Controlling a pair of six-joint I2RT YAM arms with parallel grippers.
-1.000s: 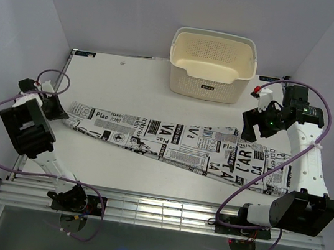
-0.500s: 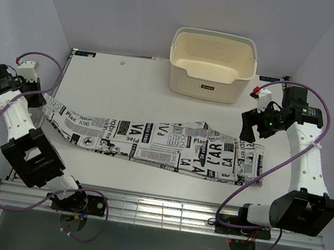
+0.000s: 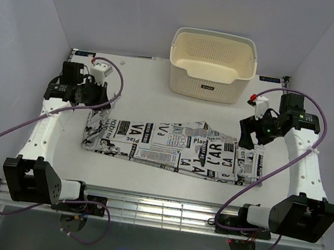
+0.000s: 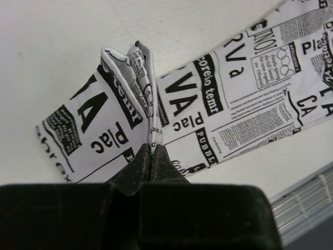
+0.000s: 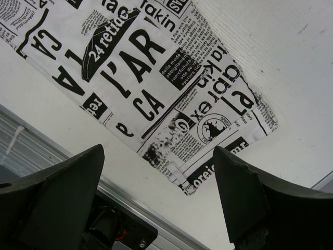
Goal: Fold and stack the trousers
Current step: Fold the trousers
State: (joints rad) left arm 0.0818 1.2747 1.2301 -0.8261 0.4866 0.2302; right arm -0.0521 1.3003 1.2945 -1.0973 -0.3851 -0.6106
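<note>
The trousers, white with black newspaper print, lie across the middle of the table as a partly folded band. My left gripper is shut on a pinched fold at their left end, and the cloth hangs down from it. In the left wrist view the fingers press together on that raised fold, with the rest of the trousers spread flat below. My right gripper hovers open above the right end. In the right wrist view the gripper stands wide apart over the trousers, touching nothing.
A cream perforated basket stands at the back of the white table. A metal rail runs along the near edge by the arm bases. Purple cables loop beside both arms.
My left arm has swung from the far left edge in over the table, carrying the trousers' left end rightward and shortening the band. The right gripper has barely moved.
</note>
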